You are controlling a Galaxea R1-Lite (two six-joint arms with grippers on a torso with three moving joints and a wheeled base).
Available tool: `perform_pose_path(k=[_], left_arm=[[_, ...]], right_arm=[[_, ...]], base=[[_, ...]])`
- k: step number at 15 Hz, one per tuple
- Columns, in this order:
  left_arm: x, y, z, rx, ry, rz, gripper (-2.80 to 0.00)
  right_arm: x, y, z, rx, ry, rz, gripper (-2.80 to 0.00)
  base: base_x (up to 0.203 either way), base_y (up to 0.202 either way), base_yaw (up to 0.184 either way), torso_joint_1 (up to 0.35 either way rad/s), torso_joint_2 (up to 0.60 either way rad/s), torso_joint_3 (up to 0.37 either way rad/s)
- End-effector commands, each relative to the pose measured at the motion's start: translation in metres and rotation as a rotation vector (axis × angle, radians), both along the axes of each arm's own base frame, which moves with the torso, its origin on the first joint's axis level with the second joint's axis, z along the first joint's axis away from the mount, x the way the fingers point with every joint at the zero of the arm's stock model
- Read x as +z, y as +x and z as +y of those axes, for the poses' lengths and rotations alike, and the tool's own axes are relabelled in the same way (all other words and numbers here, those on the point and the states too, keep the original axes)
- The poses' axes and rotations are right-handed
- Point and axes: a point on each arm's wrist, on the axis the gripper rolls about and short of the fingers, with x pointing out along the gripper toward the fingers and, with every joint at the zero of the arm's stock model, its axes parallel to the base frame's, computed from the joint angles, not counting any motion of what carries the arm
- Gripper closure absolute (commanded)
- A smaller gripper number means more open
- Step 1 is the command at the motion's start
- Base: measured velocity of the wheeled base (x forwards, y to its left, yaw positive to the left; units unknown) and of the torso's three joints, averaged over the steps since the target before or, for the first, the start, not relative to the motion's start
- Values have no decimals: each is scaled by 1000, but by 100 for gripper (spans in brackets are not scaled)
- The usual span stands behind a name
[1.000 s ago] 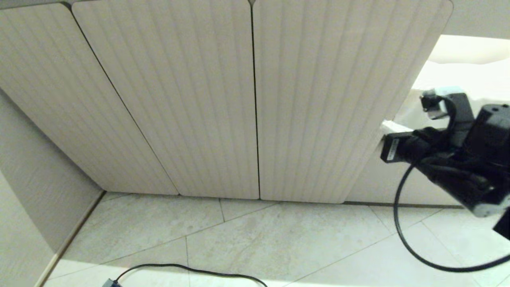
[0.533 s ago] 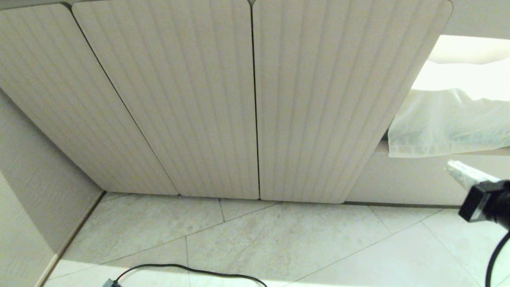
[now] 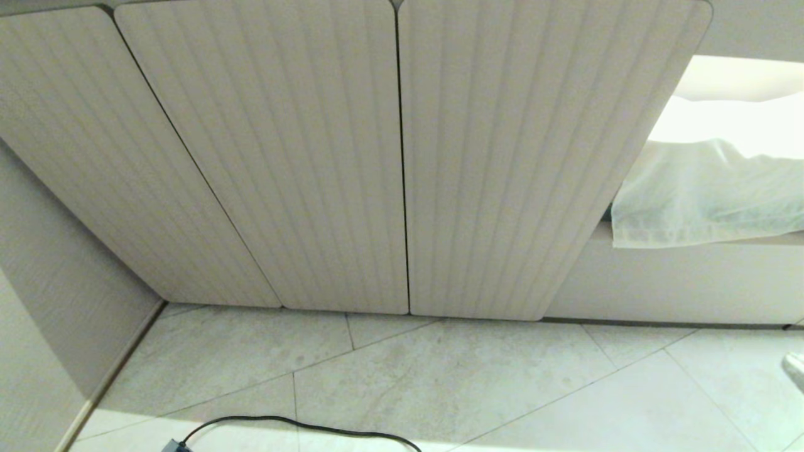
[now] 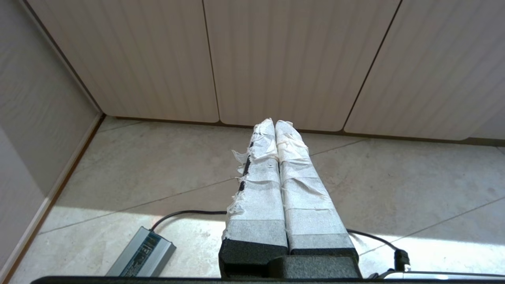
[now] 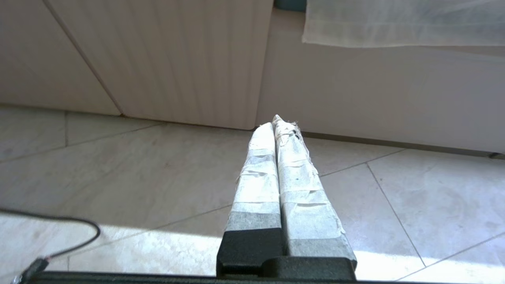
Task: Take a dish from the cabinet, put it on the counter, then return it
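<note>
Nearest to us, our left gripper (image 4: 275, 123) hangs low above the tiled floor (image 4: 158, 165), its taped fingers (image 4: 258, 185) pressed together with nothing between them. Our right gripper (image 5: 278, 120) is likewise low over the tiles, its taped fingers (image 5: 303, 189) clenched on nothing; in the head view only a pale tip of it (image 3: 795, 367) shows at the right edge. A black cable (image 3: 301, 425) and a grey power brick (image 4: 142, 252) lie on the floor near us. Farther off stands the cabinet (image 3: 402, 157), its three ribbed doors closed and flush. To its right is an open shelf (image 3: 691, 242) with a white cloth (image 3: 703, 201) draped over its edge. We cannot see the dish in any view.
</note>
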Motion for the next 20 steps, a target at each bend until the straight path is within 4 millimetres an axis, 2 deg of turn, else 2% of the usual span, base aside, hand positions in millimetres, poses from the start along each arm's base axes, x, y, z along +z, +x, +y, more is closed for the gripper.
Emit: perform_pose_path(k=[1, 6, 8, 13, 20], left_arm=[[0, 0, 0, 1, 0, -1, 0], [0, 0, 0, 1, -1, 0, 0], [0, 0, 0, 1, 0, 0, 0], [0, 0, 0, 1, 1, -1, 0], [0, 0, 0, 1, 1, 0, 0]], right_arm=[[-12, -25, -4, 14, -3, -46, 0], [-46, -63, -4, -4, -23, 29, 0], [-57, -72, -4, 7, -25, 54, 0], [-63, -86, -5, 26, -38, -96, 0], [-64, -86, -5, 29, -31, -93, 0]], base=[[0, 0, 0, 0, 0, 0], [0, 0, 0, 0, 0, 0], [0, 0, 0, 0, 0, 0], [0, 0, 0, 0, 0, 0], [0, 0, 0, 0, 0, 0]])
